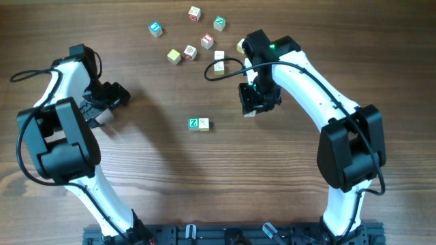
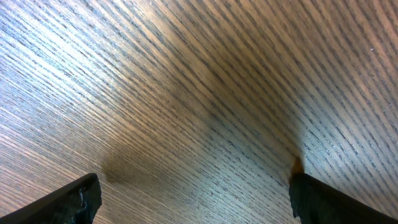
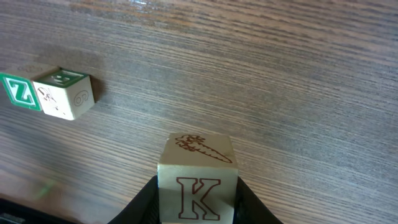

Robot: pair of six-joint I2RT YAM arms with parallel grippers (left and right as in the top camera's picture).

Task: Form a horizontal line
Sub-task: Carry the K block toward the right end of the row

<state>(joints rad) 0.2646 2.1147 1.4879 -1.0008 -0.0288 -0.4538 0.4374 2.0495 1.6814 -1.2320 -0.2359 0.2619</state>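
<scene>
Pinching the K block (image 3: pixel 198 186) in the right claw (image 3: pixel 198 204), carrot drawing on the top face; it's clear of the table (image 1: pixel 157 170). Left of that claw, clearly apart: row (image 1: pixel 199 124) of two, cream block (image 3: pixel 65 93) nearer, green Z block (image 3: pixel 18 92) just beyond, sides touching. Behind the claw, away from the base: loose blocks (image 1: pixel 190 52), scattered. Far left, past the row: left claw (image 2: pixel 194 190), spread wide over the wood.
</scene>
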